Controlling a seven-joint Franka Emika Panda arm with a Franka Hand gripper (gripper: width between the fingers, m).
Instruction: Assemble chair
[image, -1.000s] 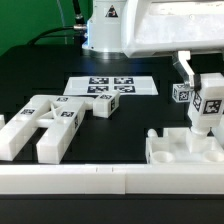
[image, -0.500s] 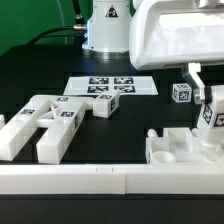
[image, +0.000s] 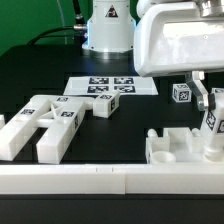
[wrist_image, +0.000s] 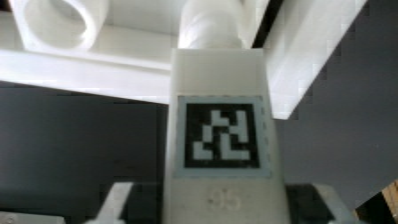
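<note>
My gripper (image: 207, 106) is shut on a white chair bar (image: 212, 124) that carries a black-and-white tag, and holds it upright at the exterior view's right. The bar's lower end stands at the white slotted chair block (image: 180, 148); whether it touches the block is hidden. In the wrist view the bar (wrist_image: 222, 120) fills the middle between my two fingers (wrist_image: 128, 205), and beyond it lies a white piece with a round hole (wrist_image: 98, 35). A joined group of tagged chair pieces (image: 48, 124) lies at the exterior view's left.
The marker board (image: 112, 86) lies flat at the back centre. A short tagged bar (image: 105, 104) lies in front of it. A small tagged cube (image: 182, 93) sits behind my gripper. A long white rail (image: 90, 182) runs along the front edge.
My gripper has carried the bar toward the exterior view's right and slightly lower, nearer the slotted block. The other pieces have not moved.
</note>
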